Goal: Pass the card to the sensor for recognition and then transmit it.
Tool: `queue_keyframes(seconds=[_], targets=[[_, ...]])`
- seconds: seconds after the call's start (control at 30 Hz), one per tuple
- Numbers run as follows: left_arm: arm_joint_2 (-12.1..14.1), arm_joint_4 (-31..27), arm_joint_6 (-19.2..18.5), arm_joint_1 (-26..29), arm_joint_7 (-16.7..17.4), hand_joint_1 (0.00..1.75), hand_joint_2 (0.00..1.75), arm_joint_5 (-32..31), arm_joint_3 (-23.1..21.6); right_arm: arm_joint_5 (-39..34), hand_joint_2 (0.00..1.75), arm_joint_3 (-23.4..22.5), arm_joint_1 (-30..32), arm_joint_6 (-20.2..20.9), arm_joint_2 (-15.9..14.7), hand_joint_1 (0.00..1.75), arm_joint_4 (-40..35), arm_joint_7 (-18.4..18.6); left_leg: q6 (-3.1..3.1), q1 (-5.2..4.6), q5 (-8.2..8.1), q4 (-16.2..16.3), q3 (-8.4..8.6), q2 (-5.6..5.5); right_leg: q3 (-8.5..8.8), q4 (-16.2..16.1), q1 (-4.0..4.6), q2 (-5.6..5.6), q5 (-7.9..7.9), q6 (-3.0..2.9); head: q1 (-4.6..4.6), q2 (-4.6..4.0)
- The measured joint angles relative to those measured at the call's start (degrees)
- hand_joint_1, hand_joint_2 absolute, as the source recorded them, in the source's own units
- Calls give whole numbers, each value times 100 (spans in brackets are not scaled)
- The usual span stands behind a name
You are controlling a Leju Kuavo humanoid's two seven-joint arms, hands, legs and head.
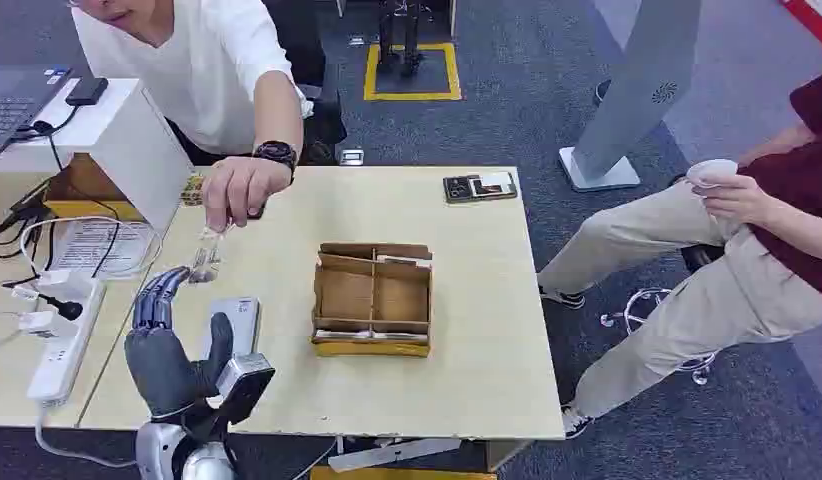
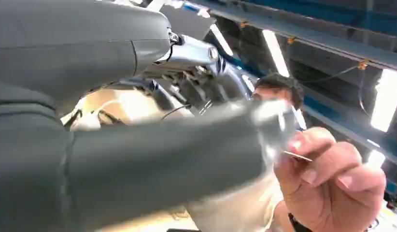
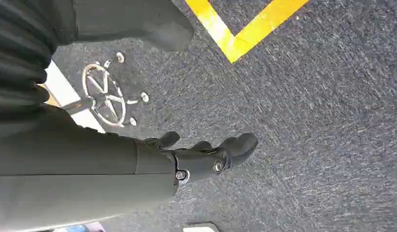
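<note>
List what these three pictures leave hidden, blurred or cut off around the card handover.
- Card: head view, small and see-through; print unreadable.
- Card edge: left wrist view, a thin sliver; the blurred thumb covers the rest.
- Left robot hand: whether its fingertips touch the card cannot be told.
- Right robot hand: fingers extended, palm side turned away.
- Wooden box: compartment floors partly hidden by its walls.

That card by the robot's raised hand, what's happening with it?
A person in a white shirt leans over the table and pinches a clear card in their hand, holding it at the fingertips of the robot's raised left hand. Whether the robot grips it cannot be told. The right hand hangs over the carpet, holding nothing. A cardboard box sits mid-table.
</note>
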Motion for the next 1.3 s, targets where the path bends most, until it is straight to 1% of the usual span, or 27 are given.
queue_keyframes(seconds=[0.03,0.07,0.1,0.13,0.17,0.23,0.33,0.37,0.6,0.73,1.3], targets=[[0,-4,0,-24,182,0,175,-416,22,94,175,13,1,35,0,0,2,0,0,0,0,0,1,0,-2,0,0,1,0,0,0,0],[4,15,0,-133,365,0,175,-1027,81,175,175,48,0,63,-7,0,11,-2,0,0,0,1,-1,-2,-9,0,1,-1,0,0,0,0],[20,98,0,-339,445,0,175,-1606,177,231,175,98,-8,83,-15,0,22,-2,1,0,2,0,-3,-7,-5,0,0,-10,0,0,2,0],[28,179,0,-548,476,0,175,-1908,273,255,175,138,-29,87,-24,0,33,2,2,0,3,0,-1,-8,5,0,0,-11,1,0,2,0],[33,236,0,-676,491,0,175,-1973,335,275,175,153,-50,87,-28,0,39,9,2,0,3,0,3,-4,5,0,0,-7,3,-2,0,0],[39,451,0,-958,507,0,175,-1933,490,293,175,195,-73,85,-39,0,59,28,0,2,4,0,7,5,3,1,1,6,9,-6,0,0],[52,617,0,-1209,1049,0,175,-1931,533,231,175,295,-74,70,-68,0,96,26,0,1,9,0,6,4,4,1,1,5,13,-8,2,0],[52,667,0,-1268,1138,0,175,-1918,533,229,175,313,-79,68,-74,0,112,26,0,1,9,0,5,3,4,1,1,5,13,-8,-4,0],[44,853,0,-1452,1178,0,175,-1942,533,197,175,417,-86,68,-98,0,160,26,1,1,8,0,1,3,0,1,1,5,13,-8,0,0],[35,966,0,-1544,1103,0,175,-2023,533,197,175,439,-98,79,-101,0,166,70,1,1,8,0,1,3,0,1,1,5,13,-8,0,0],[20,1027,0,-1556,1049,0,175,-2180,540,192,175,444,-97,85,-103,0,166,72,1,1,8,0,1,3,0,1,1,5,13,-8,-2,0]])
